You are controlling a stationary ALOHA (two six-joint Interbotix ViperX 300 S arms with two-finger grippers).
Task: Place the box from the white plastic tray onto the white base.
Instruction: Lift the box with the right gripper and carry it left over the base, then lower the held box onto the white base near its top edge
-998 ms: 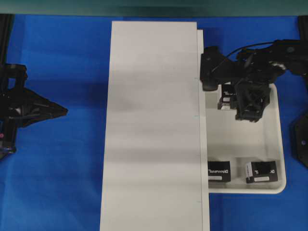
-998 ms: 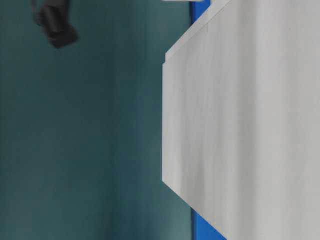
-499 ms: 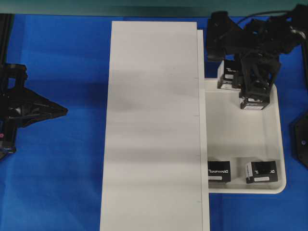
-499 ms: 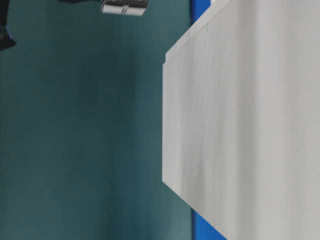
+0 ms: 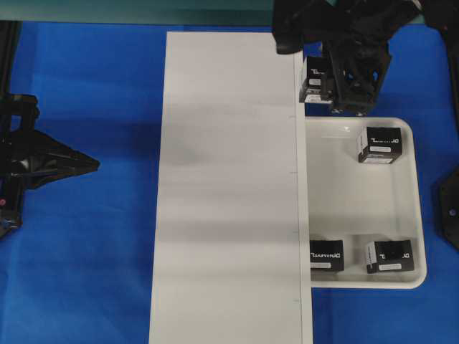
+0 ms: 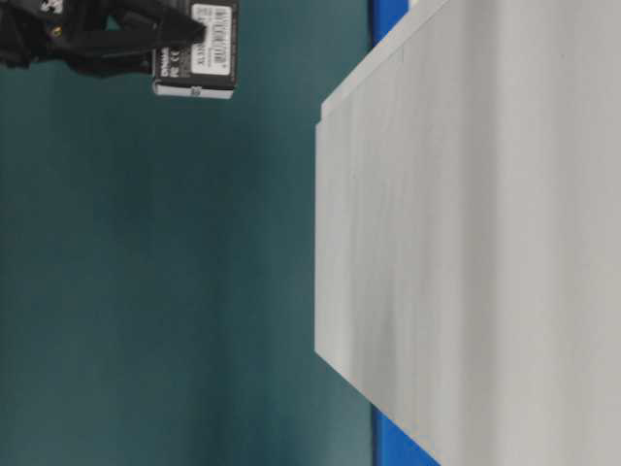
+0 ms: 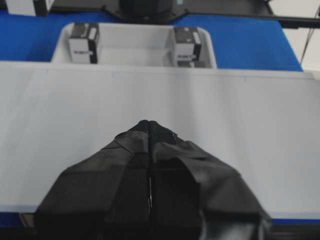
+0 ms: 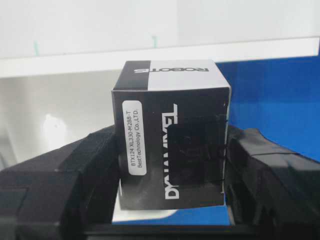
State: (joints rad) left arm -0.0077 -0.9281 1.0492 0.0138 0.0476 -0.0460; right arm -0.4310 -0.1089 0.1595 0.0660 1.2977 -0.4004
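Observation:
My right gripper is shut on a small black box with white lettering and holds it in the air. It hangs just past the far rim of the white plastic tray, beside the right edge of the long white base. In the right wrist view the box fills the gap between the two fingers. It also shows in the table-level view. My left gripper is shut and empty over the blue cloth, left of the base; in its wrist view its tip points at the base.
Three more black boxes lie in the tray: one at the far right and two at the near end. Blue cloth covers the table. Black arm mounts stand at the left and right edges.
My right gripper has risen out of the tray with the box and moved to the far end and leftward toward the base edge. The left arm has not moved.

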